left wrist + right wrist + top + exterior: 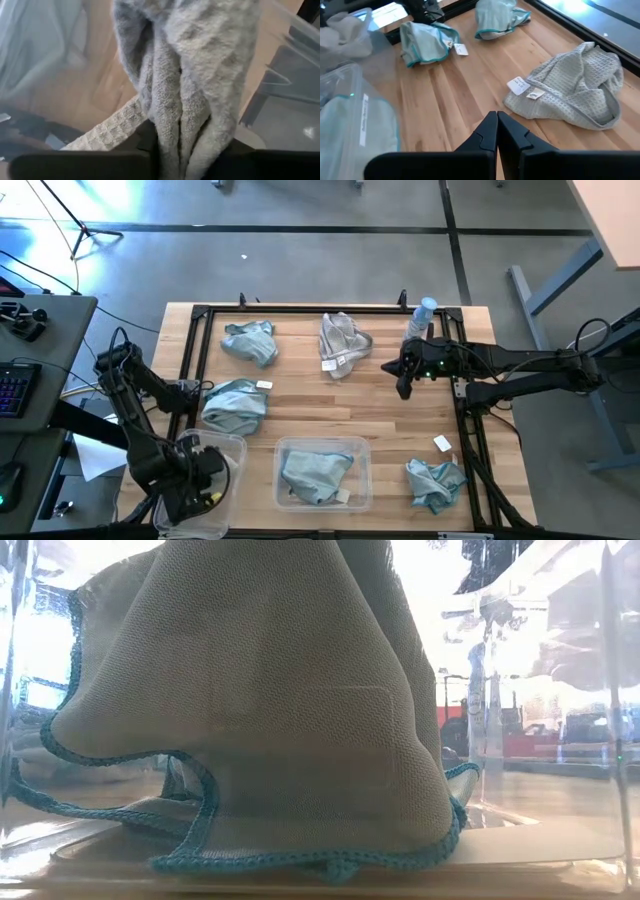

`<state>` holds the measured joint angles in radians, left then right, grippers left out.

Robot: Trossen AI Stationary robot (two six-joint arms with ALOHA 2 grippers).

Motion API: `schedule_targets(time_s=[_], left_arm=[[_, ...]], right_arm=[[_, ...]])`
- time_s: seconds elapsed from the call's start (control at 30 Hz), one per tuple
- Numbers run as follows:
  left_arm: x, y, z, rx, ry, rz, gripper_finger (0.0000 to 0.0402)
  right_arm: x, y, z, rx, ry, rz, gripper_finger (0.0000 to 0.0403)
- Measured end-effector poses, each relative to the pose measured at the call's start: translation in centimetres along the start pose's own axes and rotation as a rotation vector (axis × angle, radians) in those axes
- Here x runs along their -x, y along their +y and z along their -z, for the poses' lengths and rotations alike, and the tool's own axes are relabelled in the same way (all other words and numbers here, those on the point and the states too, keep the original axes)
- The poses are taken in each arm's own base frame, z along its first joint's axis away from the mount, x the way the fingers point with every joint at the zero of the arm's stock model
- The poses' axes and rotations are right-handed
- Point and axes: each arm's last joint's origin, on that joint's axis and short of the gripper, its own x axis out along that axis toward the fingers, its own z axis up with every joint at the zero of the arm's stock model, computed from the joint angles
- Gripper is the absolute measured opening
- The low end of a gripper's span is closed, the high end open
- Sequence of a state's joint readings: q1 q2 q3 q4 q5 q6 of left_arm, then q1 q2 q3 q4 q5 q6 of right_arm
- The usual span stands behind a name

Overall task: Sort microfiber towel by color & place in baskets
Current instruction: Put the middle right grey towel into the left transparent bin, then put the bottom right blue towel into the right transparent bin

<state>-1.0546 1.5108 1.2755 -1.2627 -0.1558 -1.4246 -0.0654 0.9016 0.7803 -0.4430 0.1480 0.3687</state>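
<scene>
Over the left basket (pixel 232 448) — grey towel (pixel 185 75) gripped.

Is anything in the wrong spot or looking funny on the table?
Only one thing stands out: a clear plastic bottle with a pale blue cap stands at the table's far edge among the towels, though it isn't a towel. The towels lie crumpled, not folded, which fits sorting in progress.

Bright, even daylight; low view backlit, glaring.
</scene>
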Motion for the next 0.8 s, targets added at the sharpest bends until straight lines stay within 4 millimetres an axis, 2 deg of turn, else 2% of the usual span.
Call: schedule_targets(time_s=[0.3, 0.5, 0.63, 0.8], left_arm=[[1.0, 1.1, 0.2, -0.034, 0.071, -0.007, 0.0168], [4.1, 3.2, -0.4, -0.029, 0.05, 0.031, 0.0186], [6.4, 5.4, -1.4, 0.025, -0.066, 0.04, 0.0187], [8.2, 8.1, -3.2, 0.014, -0.379, 0.01, 0.018]], right_arm=[[0.0, -0.2, -0.1, -0.029, -0.028, 0.06, 0.0], [0.0, -0.3, -0.3, -0.058, -0.069, 0.112, 0.0], [0.0, -0.1, -0.8, -0.06, -0.121, 0.103, 0.0], [-0.8, 0.4, -1.7, -0.061, -0.2, 0.069, 0.0]])
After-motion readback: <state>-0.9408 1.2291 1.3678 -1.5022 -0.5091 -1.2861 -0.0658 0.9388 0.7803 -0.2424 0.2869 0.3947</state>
